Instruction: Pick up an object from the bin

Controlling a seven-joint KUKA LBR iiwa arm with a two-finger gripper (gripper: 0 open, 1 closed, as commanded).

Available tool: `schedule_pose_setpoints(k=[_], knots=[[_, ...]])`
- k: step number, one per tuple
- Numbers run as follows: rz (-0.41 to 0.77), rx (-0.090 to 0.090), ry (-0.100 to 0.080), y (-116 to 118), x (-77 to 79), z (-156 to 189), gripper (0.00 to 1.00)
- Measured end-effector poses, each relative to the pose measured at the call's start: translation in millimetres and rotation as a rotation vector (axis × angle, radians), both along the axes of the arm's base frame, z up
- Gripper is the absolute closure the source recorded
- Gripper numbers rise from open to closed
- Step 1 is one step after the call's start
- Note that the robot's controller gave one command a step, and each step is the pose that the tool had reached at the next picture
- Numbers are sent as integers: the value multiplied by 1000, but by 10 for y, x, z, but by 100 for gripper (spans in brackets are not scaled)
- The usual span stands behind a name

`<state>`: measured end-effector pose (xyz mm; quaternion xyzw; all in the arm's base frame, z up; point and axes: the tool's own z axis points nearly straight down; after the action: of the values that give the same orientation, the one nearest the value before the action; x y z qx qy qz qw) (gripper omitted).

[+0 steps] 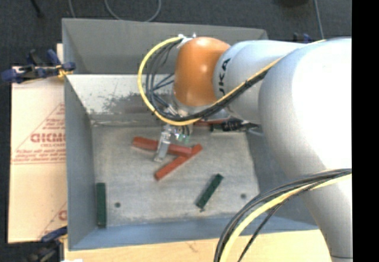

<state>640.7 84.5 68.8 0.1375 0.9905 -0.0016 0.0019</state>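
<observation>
Pincer: the pincer (164, 148) is low in the grey bin (77, 154), just toward 12 o'clock from the floor's middle, right over a small cluster of red sticks. Whether it is wide, narrow or holding one cannot be told from this angle.
Left green stick: a dark green stick (101, 204) lies along the left wall at about 8 o'clock, pointing from 12 to 6, well apart from the pincer.
Left red stick: the left red stick (144, 144) lies at the pincer's 9 o'clock, nearly level, with its right end running under the pincer.
Lower red stick: the lower red stick (171, 168) lies at the pincer's 5 o'clock, slanting from 8 up toward 2.
Right red stick: the right red stick (188, 149) lies at the pincer's 3 o'clock, touching the lower one's upper end. Whether it is one piece with the left one cannot be told.
Right green stick: a second green stick (209, 190) lies at about 4 o'clock on the floor, tilted, apart from the red ones.
Arm: the orange cover (198, 71) and the white arm (296, 107) come in from 3 o'clock.
</observation>
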Motion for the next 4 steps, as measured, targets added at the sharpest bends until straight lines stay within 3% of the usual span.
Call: schedule_pose_setpoints(k=[1, 2, 3, 4], knots=[[237, 0, -2, -426, -141, 414, 0], [383, 1, -1, -64, -2, 31, 0], [378, 4, 0, -61, -6, 28, 100], [580, 0, 3, -464, -24, 33, 100]])
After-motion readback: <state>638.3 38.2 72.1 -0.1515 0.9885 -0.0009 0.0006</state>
